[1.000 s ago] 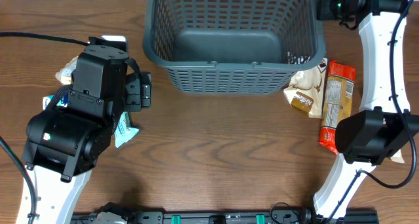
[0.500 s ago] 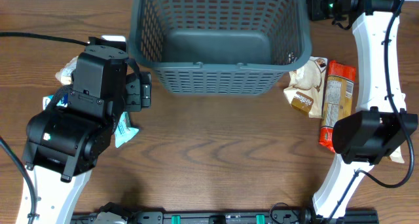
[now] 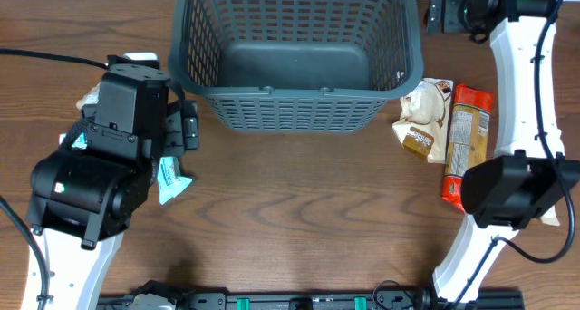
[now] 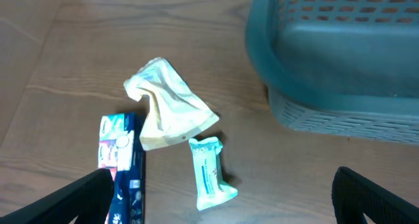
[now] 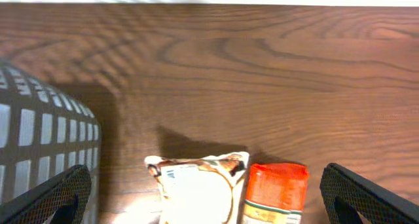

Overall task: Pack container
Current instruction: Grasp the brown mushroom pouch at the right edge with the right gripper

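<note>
Container [image 3: 294, 111] near wide-open, empty left hand [image 4: 220, 199]

Robotics lab — wood-grain table [image 3: 299, 219], cabled arms [image 3: 91, 183]

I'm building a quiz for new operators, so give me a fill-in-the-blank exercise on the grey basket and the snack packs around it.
1. The number of packs inside the large dark grey plastic lattice basket is ____.
2. By the robot's own sides, the tall orange snack pack lies to the ____ of the basket.
3. The small pale green wrapped pack lies ____ the basket, on the brown wooden table.

Missing words: zero; right; outside.
</note>
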Robot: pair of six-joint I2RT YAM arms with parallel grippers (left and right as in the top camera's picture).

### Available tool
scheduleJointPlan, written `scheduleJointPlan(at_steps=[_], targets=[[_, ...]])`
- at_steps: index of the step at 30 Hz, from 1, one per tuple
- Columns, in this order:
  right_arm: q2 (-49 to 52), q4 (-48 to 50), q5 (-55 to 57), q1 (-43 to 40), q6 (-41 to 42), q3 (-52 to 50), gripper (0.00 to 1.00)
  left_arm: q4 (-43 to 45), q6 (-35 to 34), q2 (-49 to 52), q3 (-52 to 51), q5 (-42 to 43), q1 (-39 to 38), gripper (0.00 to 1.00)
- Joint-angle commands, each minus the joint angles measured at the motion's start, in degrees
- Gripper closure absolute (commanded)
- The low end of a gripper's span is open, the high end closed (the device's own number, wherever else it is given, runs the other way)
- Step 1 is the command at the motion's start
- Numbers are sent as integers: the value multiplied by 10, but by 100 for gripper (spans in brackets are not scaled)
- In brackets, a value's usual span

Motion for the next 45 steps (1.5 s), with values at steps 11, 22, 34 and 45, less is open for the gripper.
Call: scheduleJointPlan(at_steps=[11, 22, 34, 45], targets=[[-271, -288, 29, -111, 25, 2, 1, 21, -66, -6, -108, -3, 5, 3], [-413, -341, 15, -179, 40, -74, 1, 101, -59, -61, -252, 69, 63, 3], [-410, -158, 49, -192, -18, -416, 1, 132, -28, -61, -266, 76, 77, 3], [-349, 29, 40, -299, -120, -521, 1, 132, -28, -61, -266, 76, 77, 3]])
